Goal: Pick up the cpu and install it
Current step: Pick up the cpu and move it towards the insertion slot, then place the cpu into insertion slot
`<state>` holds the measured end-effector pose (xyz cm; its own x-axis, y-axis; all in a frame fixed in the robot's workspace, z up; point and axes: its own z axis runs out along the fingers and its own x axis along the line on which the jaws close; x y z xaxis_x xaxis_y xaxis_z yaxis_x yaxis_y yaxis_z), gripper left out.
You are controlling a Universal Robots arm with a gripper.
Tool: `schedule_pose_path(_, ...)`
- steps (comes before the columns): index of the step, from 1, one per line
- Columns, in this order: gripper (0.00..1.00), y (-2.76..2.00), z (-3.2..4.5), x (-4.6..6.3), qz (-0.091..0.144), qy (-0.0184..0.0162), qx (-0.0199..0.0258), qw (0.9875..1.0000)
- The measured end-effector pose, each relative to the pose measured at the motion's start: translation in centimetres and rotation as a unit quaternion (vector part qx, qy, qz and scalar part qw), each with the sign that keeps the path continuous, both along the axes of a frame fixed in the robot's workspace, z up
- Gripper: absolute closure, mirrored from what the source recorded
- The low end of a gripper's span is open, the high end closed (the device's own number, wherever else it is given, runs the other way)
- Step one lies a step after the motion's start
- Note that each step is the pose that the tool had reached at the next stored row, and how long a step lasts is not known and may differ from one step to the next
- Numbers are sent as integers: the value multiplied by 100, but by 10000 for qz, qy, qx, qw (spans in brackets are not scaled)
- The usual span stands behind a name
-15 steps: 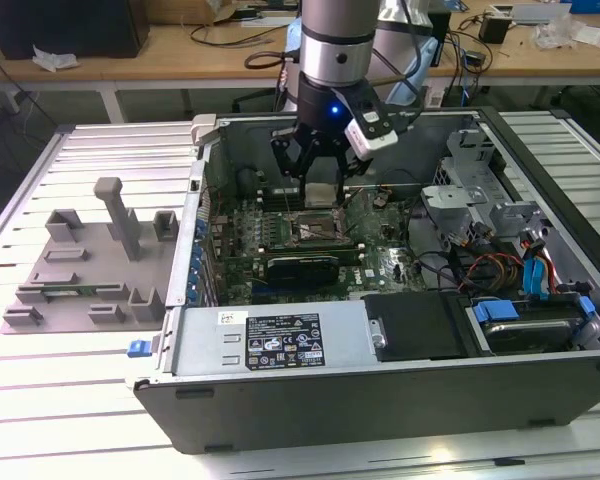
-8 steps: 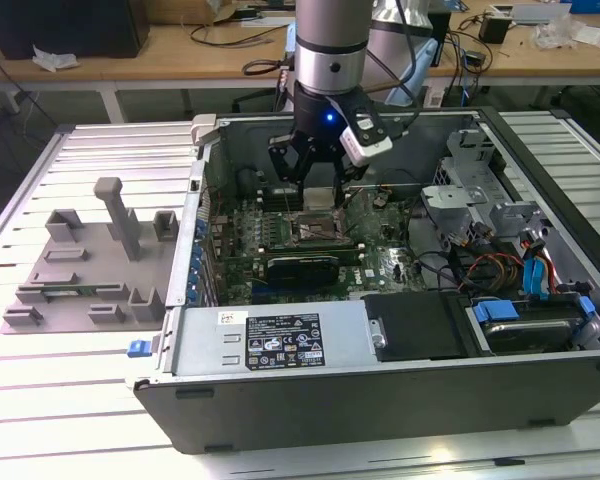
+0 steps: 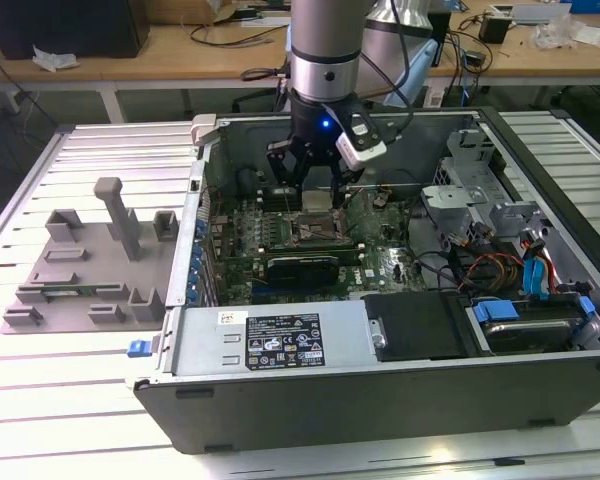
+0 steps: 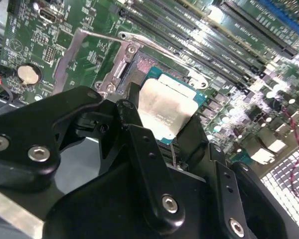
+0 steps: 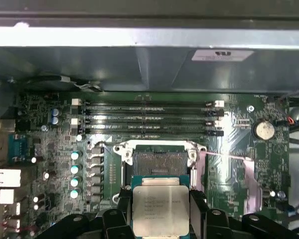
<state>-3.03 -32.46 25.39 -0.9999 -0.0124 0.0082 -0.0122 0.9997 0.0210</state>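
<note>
The cpu (image 5: pixel 159 209), a flat square chip with a silver metal top, sits between the two black fingers (image 5: pixel 123 200) of my gripper (image 4: pixel 159 122), which is shut on it. In both wrist views the chip hangs just above the motherboard, close to the open socket (image 5: pixel 157 162) and its raised metal frame (image 4: pixel 134 64). In the exterior view my gripper (image 3: pixel 315 190) reaches down into the open computer case (image 3: pixel 280 345), with the cpu (image 3: pixel 318 200) over the dark socket (image 3: pixel 315 232).
Memory slots (image 5: pixel 149 117) run just beyond the socket, and a coin cell (image 5: pixel 263 129) lies to one side. A black card (image 3: pixel 300 268) lies near the socket. A drive cage (image 3: pixel 500 200) and cables (image 3: pixel 525 270) stand at the exterior view's right, a grey fixture tray (image 3: pixel 80 260) at its left.
</note>
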Motion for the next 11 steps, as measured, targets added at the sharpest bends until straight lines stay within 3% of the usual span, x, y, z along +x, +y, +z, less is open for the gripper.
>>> schedule_pose_path(4,45,16,-57,-40,21,-31,1,10000)
schedule_pose_path(11,45,16,-71,-45,23,-32,0,10000)
